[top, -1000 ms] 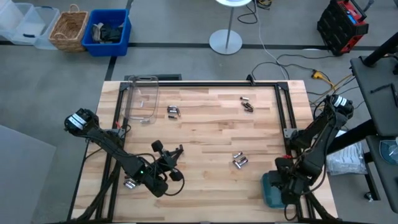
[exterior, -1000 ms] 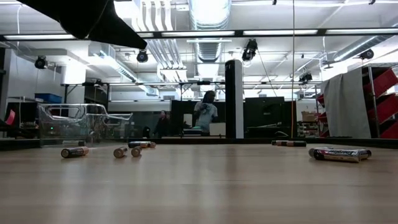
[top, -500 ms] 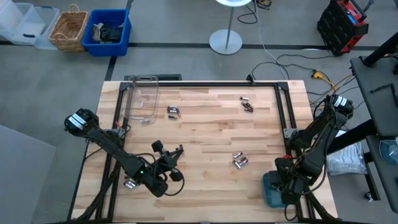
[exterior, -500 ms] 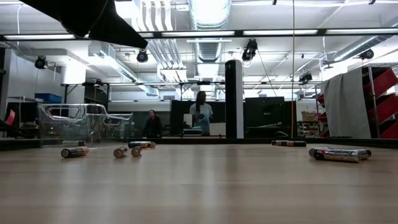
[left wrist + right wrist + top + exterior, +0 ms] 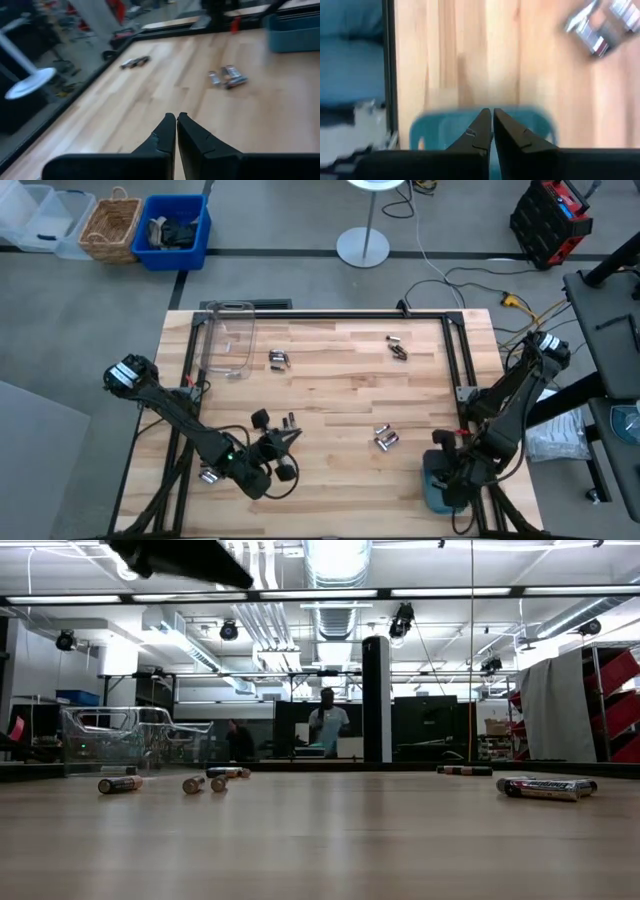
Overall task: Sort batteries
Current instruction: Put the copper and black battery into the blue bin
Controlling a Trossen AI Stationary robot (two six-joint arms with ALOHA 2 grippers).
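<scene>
Wooden bench (image 5: pixel 330 390), black-framed, viewed from above: nearest, left gripper (image 5: pixel 291 436) at about 7 o'clock from bench centre, jaws closed on nothing, and right gripper (image 5: pixel 488 122) at 5 o'clock over the teal tray (image 5: pixel 436 480), jaws likewise shut and empty. Batteries (image 5: pixel 385 438) lie loose in small clusters, one at 4 o'clock between the arms, another (image 5: pixel 278 359) at 11 o'clock just beside the clear plastic box (image 5: pixel 228 340), a third (image 5: pixel 398 348) at 1 o'clock. Judged light, rigid, smooth and prone to roll, each cell is best pinched across mid-body, square to its axis.
</scene>
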